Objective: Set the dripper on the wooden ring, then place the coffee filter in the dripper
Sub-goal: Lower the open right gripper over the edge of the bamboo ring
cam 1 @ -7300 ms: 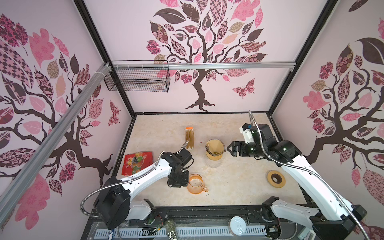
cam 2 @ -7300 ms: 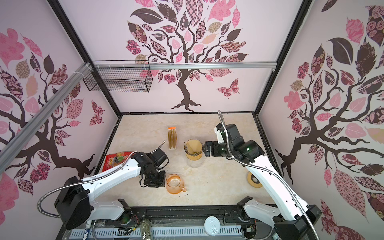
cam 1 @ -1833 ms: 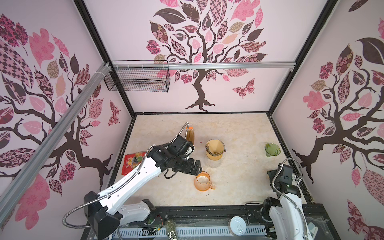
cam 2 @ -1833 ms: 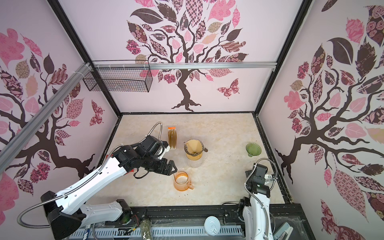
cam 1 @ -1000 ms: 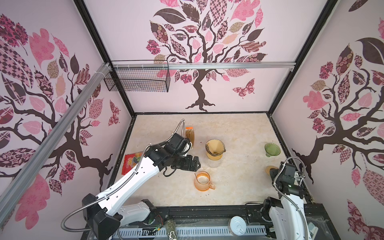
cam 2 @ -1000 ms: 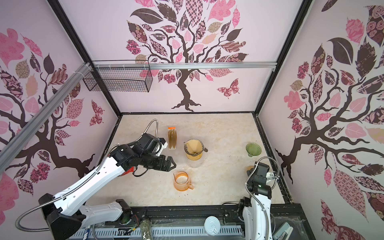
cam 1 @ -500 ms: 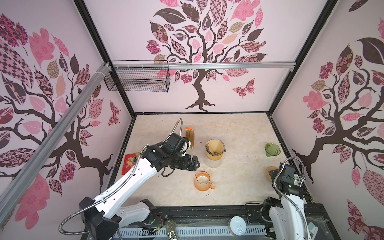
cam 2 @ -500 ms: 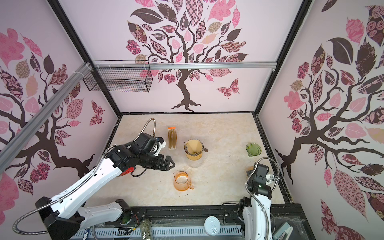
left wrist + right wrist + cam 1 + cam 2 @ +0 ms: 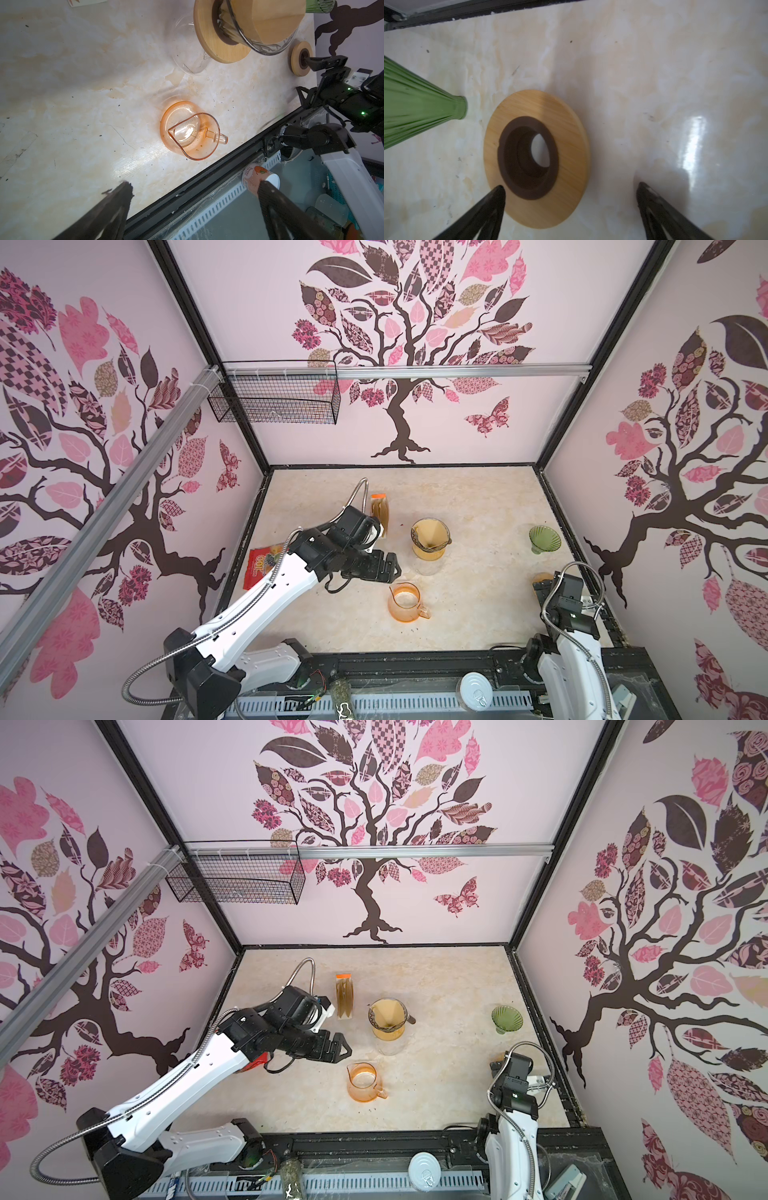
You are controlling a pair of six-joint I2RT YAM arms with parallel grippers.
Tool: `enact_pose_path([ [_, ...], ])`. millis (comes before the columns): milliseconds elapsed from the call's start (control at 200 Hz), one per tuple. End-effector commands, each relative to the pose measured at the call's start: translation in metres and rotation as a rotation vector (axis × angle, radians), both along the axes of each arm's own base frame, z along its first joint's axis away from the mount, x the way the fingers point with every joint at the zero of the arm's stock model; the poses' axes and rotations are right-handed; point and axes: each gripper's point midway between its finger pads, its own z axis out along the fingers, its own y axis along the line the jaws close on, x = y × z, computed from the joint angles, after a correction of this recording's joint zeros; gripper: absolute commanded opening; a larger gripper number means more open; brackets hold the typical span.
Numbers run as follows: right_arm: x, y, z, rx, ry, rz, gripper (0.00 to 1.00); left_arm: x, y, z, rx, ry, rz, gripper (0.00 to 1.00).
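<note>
Mid-table, the paper coffee filter [image 9: 429, 531] sits as a cone inside the glass dripper [image 9: 270, 47]. My left gripper [image 9: 394, 569] hangs wide open and empty to its near left. My right gripper [image 9: 571, 187], equally spread and empty, hovers over a wooden ring [image 9: 566, 116] at near right. The paper looks light, soft and crushable, so I'd pinch only its top rim.
</note>
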Motion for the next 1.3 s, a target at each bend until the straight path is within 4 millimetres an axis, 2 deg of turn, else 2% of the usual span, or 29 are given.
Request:
enact_pose_path([
  [0, 0.013, -0.002, 0.003, -0.014, -0.075, 0.014, 1.0, -0.003, 0.001, -0.003, 0.011, 0.018, -0.021, 0.98],
  [245, 0.026, -0.005, 0.008, -0.074, -0.111, 0.075, 1.0, -0.006, -0.002, -0.009, 0.019, 0.056, -0.027, 0.98],
  [690, 0.045, -0.006, 0.049, -0.136, -0.277, 0.113, 1.0, -0.005, -0.008, -0.015, 0.031, 0.1, -0.032, 0.98],
  [1000, 0.046, -0.007, 0.038, -0.13, -0.252, 0.112, 0.95, -0.004, -0.009, -0.02, 0.048, 0.12, -0.025, 0.98],
  [1295, 0.044, -0.01, 0.034, -0.139, -0.24, 0.097, 0.82, -0.003, -0.009, -0.02, 0.052, 0.122, -0.021, 0.98],
])
